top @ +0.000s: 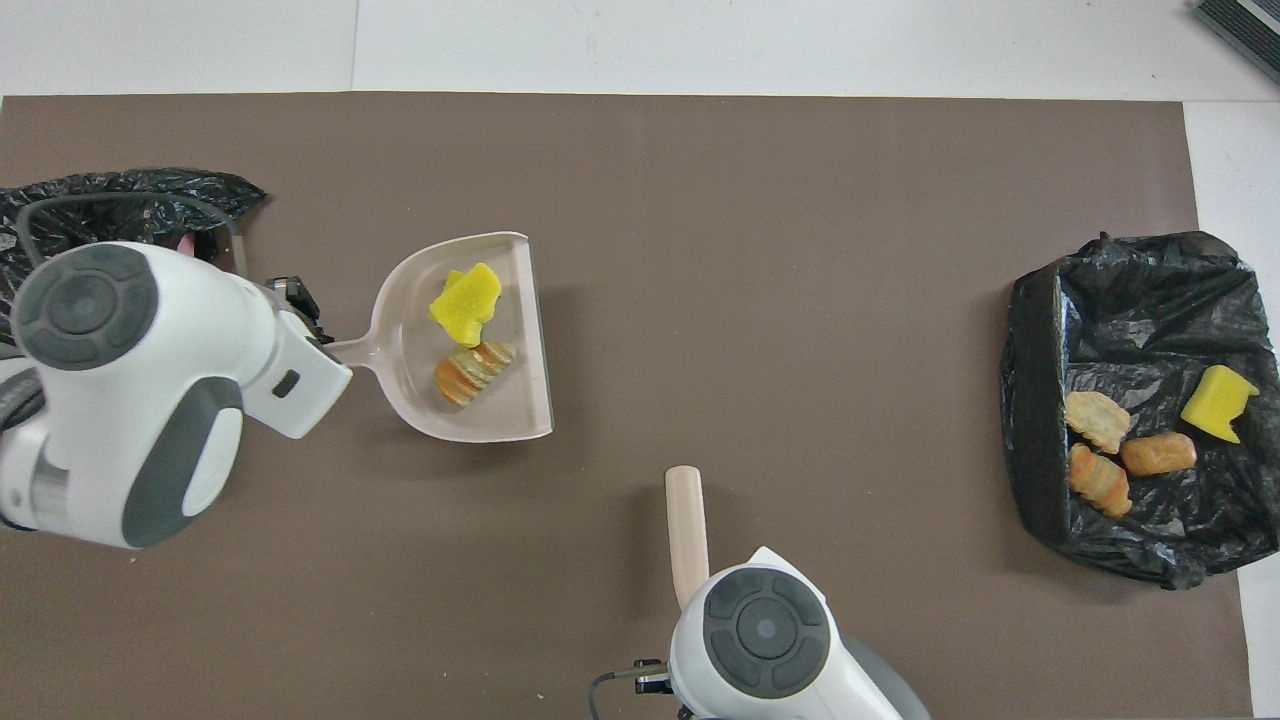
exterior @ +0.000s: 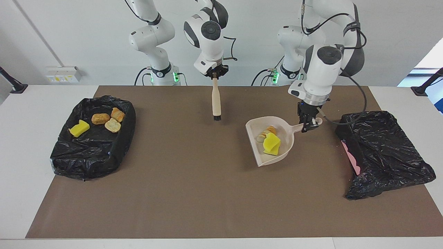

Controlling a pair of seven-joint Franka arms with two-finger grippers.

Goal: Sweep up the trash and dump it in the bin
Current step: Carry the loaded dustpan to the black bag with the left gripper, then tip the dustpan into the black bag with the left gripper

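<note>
Left gripper [exterior: 309,125] is clamped on the handle of the beige dustpan [exterior: 282,152], held over the brown mat [exterior: 193,193] beside the black-lined bin [exterior: 384,152] at the left arm's end. A yellow sponge piece [exterior: 271,143] and a bread chunk [exterior: 269,130] lie in the pan. Right gripper [exterior: 215,74] pinches the brush [exterior: 216,103], which hangs bristles down. Only the facing view shows both grips; overhead, the arms cover them. Four more scraps [top: 1140,440] sit in the black-lined tray [top: 1040,480] at the right arm's end.
</note>
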